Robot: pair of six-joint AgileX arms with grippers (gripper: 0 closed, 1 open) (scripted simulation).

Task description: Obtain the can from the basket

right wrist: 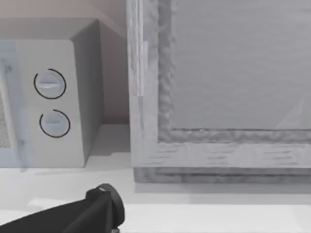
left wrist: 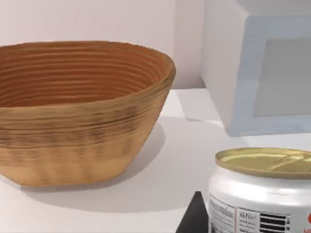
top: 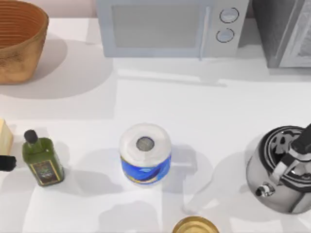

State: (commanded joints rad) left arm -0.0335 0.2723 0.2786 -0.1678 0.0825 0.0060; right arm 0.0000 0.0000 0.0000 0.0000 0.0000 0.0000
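Two cans (left wrist: 265, 191), one basket (top: 19, 39). One can sits outside the basket, close in the left wrist view, a dark left gripper finger (left wrist: 194, 218) just beside it; finger state can't be told.

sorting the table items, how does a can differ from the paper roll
A can has a dull gold metal top and white side with printed marks; the paper roll is white with a blue wrapper and a hole at its centre. In the top view, the roll looks wider than the front can's top. Both are upright cylinders.
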